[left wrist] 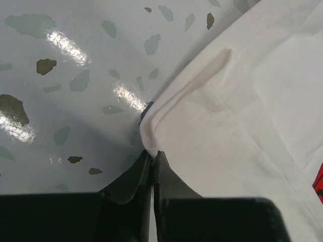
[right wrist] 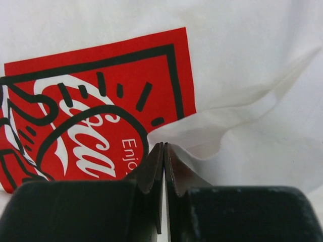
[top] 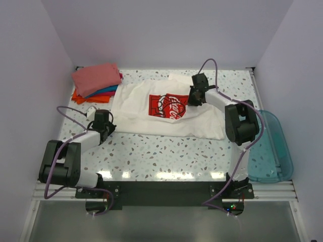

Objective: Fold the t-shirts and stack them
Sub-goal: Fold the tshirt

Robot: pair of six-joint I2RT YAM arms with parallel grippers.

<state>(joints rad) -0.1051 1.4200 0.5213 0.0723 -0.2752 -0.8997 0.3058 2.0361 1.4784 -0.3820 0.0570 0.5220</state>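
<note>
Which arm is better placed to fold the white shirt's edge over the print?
Left, probably. The left gripper is shut on the outer edge of the white shirt, down at the table; the right gripper pinches a raised fold mid-shirt beside the red print.

The white t-shirt [top: 135,108] carries a red, black-lined print [top: 169,106]; the pale table [top: 151,151] is speckled.

Desk [left wrist: 75,60]: smooth, glossy, speckled stone look, bright glare.
White t-shirt [left wrist: 242,131]: soft matt cloth, stitched hems.
Chest print [right wrist: 101,101]: flat red and black ink, matt.
Left pincer [left wrist: 153,157], right pincer [right wrist: 164,151]: matt black plastic.
Bin [top: 275,156]: translucent teal plastic, smooth.
</note>
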